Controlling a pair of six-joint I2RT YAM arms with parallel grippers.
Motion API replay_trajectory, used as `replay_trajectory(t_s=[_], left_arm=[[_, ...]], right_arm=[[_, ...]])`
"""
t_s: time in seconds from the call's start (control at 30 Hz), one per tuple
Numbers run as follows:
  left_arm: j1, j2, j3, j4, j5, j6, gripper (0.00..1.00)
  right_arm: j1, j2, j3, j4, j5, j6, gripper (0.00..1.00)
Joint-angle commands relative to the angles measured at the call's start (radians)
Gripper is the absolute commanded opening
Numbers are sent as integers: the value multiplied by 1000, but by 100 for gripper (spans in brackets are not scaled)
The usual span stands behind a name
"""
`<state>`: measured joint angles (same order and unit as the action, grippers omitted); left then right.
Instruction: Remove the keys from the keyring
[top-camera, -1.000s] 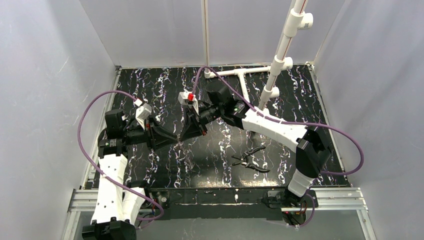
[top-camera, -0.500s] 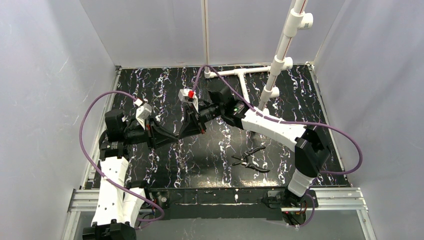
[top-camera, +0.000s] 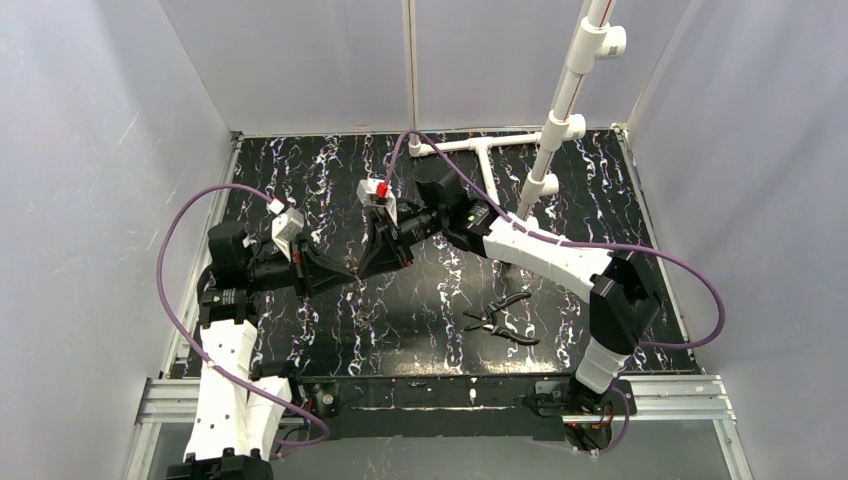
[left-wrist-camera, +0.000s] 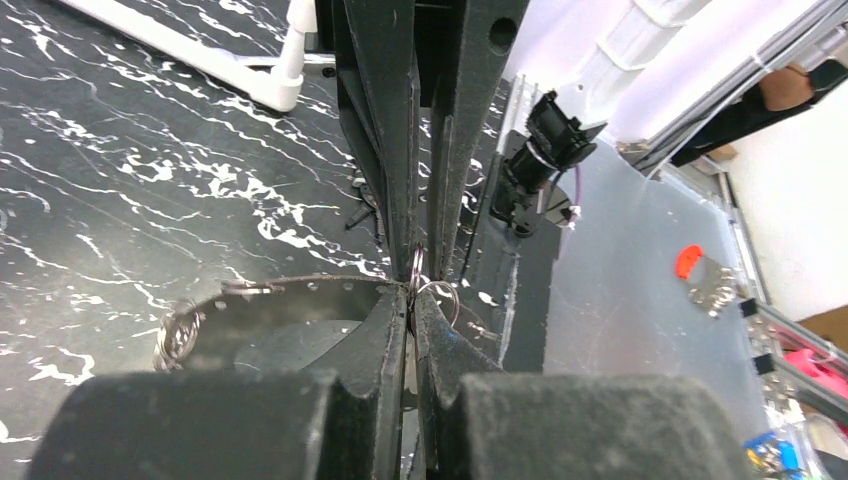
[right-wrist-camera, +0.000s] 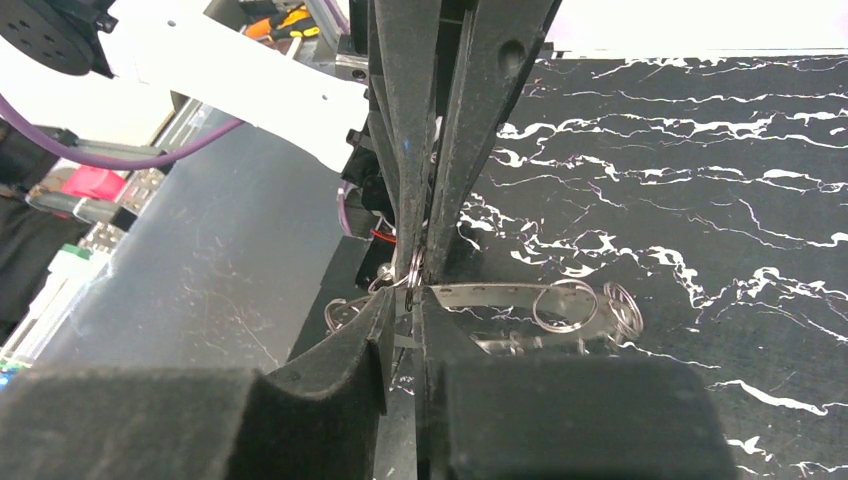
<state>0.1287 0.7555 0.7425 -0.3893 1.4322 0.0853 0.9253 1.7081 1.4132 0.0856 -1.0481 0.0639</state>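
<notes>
The keyring is a thin silvery band with holes, seen almost edge-on in the left wrist view (left-wrist-camera: 300, 286) and the right wrist view (right-wrist-camera: 500, 292). Small split rings hang on it (right-wrist-camera: 565, 305) (left-wrist-camera: 175, 338). No key blade shows clearly. My left gripper (left-wrist-camera: 412, 300) and right gripper (right-wrist-camera: 410, 300) meet tip to tip at the table's centre-left, left (top-camera: 372, 262) and right (top-camera: 395, 250). Both are pinched on the same spot of the band, held above the table. A small ring (left-wrist-camera: 417, 265) stands between the tips. The keyring is hidden in the top view.
Black-handled pliers (top-camera: 503, 320) lie on the black marbled table, right of centre near the front. A white PVC pipe stand (top-camera: 560, 110) rises at the back right, with its T-shaped base (top-camera: 480, 150) on the table. Purple cables loop beside both arms.
The left arm's elbow has shifted slightly down and left. Both grippers stay pinched together at the same place.
</notes>
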Motion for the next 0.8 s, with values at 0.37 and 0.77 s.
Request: replay_trajectory(t_s=[0.37, 0.77], left_arm=[[-57, 49, 144, -443, -134, 538, 0], [-174, 78, 212, -533, -246, 612, 0]], right_arm=[[18, -4, 154, -443, 50, -384, 46], [44, 10, 187, -478, 123, -377, 44]])
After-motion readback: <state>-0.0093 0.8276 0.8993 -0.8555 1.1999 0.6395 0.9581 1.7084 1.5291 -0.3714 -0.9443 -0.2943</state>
